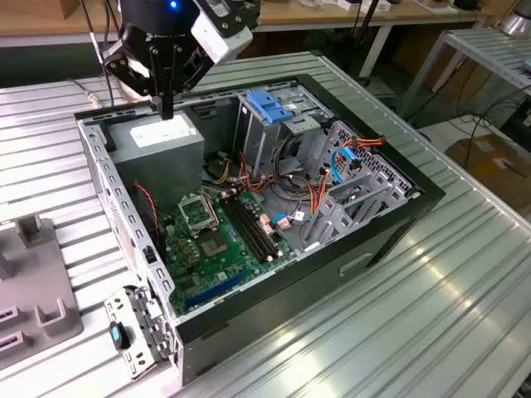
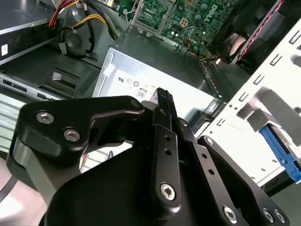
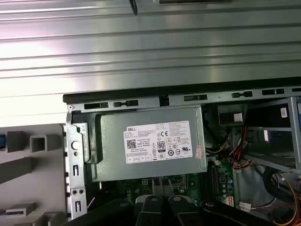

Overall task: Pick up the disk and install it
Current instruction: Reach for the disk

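Observation:
The disk is partly in view at the second wrist view's right edge. My gripper (image 1: 166,109) hangs over the back corner of the open computer case (image 1: 390,224), at the exterior view's left. Its thin black fingers are pressed together, shut, with nothing between them. They point down at the grey power-supply box (image 1: 158,145) with the white sticker, just above its top face. In the second wrist view the gripper (image 2: 162,96) is shut over that same box (image 2: 141,66). The first wrist view looks straight down on the power-supply box (image 3: 150,146).
A metal drive cage with a blue latch (image 1: 270,104) stands mid-case. Beside it lie the green motherboard (image 1: 216,240) and loose cables (image 1: 348,157). A grey fixture (image 1: 33,290) sits on the slatted table left of the case. The disk in its blue caddy lies behind the pale case wall.

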Controlling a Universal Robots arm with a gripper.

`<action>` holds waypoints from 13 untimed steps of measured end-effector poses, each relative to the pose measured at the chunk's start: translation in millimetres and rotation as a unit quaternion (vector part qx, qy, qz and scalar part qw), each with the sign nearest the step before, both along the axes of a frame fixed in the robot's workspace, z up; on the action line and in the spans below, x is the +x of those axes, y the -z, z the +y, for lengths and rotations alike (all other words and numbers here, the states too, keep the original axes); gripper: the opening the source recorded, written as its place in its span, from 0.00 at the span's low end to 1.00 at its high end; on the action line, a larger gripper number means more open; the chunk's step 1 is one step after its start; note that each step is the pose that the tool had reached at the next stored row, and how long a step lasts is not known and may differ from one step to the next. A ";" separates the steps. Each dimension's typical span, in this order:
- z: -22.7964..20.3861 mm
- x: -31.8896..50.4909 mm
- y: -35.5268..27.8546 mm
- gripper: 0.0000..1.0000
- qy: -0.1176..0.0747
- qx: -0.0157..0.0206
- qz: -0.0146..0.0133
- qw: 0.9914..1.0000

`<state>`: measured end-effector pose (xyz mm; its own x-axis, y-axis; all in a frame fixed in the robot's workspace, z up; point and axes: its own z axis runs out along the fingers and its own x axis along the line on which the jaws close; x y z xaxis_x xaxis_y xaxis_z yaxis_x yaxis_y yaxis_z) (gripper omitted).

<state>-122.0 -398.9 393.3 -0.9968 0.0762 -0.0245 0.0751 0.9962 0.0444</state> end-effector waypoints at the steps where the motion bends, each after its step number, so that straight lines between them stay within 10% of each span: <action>1: 0.0 0.0 0.0 0.11 0.000 0.000 0.000 1.000; 13: 0.1 -0.8 -0.1 0.11 0.000 0.000 0.000 1.000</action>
